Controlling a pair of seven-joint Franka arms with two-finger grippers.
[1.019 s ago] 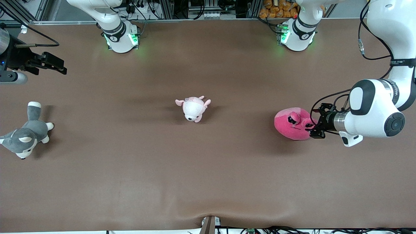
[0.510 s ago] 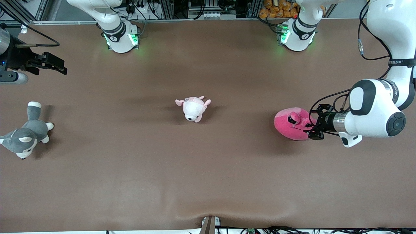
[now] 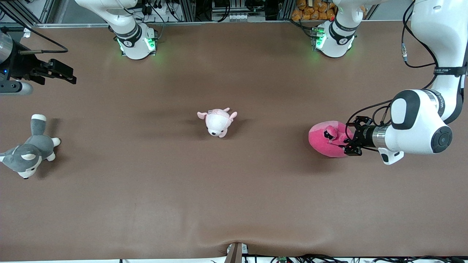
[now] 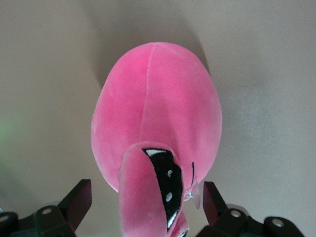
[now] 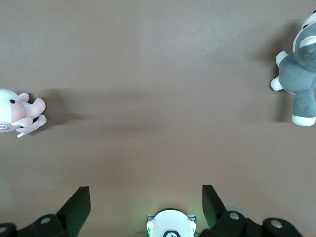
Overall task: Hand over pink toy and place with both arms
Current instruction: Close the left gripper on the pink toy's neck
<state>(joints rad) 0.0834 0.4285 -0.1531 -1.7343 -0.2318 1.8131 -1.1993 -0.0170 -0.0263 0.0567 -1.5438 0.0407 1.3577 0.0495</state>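
The pink toy [image 3: 326,140] lies on the brown table toward the left arm's end, a hot-pink blob with black half-lidded eyes. My left gripper [image 3: 347,140] is low at the toy's end and open, one finger on each side of it. In the left wrist view the toy [image 4: 155,113] fills the middle and runs down between the fingers [image 4: 79,202] of the left gripper [image 4: 145,203]; a gap shows beside one finger. My right gripper [image 3: 63,73] waits in the air over the right arm's end of the table. The right gripper [image 5: 145,198] is open with nothing between its fingers.
A pale pink-and-white plush [image 3: 218,122] sits mid-table and shows in the right wrist view too [image 5: 17,111]. A grey-and-white husky plush [image 3: 27,153] lies at the right arm's end, nearer the front camera than the right gripper. Both arm bases [image 3: 135,40] [image 3: 334,38] stand along the table's edge farthest from that camera.
My left gripper has edged a little further along the pink toy, toward the middle of the table. The right arm and all three plush toys have stayed put.
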